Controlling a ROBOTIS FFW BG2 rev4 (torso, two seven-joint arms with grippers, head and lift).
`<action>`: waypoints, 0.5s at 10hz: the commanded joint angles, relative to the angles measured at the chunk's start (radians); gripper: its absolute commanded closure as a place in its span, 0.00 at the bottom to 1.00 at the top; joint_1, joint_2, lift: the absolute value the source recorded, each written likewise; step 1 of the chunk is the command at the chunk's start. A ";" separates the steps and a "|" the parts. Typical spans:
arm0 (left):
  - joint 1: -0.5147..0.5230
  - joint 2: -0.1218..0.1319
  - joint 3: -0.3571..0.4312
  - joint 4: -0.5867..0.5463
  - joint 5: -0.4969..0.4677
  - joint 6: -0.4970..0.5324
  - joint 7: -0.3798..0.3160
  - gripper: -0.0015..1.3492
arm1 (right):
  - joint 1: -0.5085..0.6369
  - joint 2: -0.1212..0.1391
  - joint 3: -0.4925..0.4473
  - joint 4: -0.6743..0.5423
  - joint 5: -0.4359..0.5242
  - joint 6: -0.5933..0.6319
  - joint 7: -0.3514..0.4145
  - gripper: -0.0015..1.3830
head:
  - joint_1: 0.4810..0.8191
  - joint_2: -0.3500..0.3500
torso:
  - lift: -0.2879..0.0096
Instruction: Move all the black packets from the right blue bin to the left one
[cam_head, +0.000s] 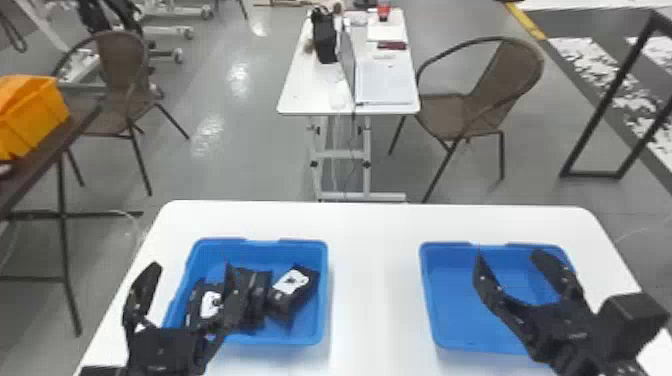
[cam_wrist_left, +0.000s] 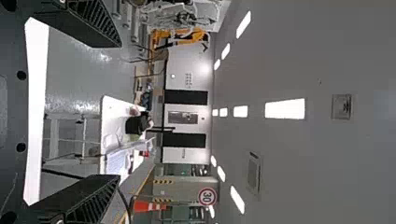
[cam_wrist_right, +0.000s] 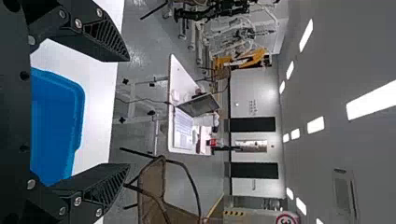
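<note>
The left gripper (cam_head: 192, 264) is holding nothing; its two fingers are standing wide apart. At this same side, the left bin (cam_head: 323, 300) is containing all the packets (cam_head: 286, 304) that I am seeing, so the transfer is probably reaching its end. They are lying in a loose group, and two are showing white labels. They are looking rather light and a little soft, so a strong squeeze may be denting them. The dark wrap is perhaps being slippery; the middle of the body, across the narrow sides, is seeming a safer hold than a corner. Farther right, the right gripper (cam_head: 507, 252) is hanging over the right bin (cam_head: 450, 310), also wide and holding nothing.
</note>
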 joint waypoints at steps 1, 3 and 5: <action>0.065 -0.003 0.018 -0.015 -0.022 -0.006 0.002 0.01 | 0.062 0.015 -0.002 -0.034 0.012 -0.012 -0.010 0.18 | 0.63 0.58 | 0.97; 0.085 -0.003 0.049 -0.047 -0.079 0.022 0.002 0.04 | 0.127 0.015 0.018 -0.071 0.049 -0.007 -0.055 0.18 | 0.63 0.59 | 0.97; 0.105 -0.003 0.093 -0.064 -0.112 0.019 0.002 0.05 | 0.144 0.015 0.033 -0.080 0.054 -0.009 -0.094 0.18 | 0.63 0.62 | 0.97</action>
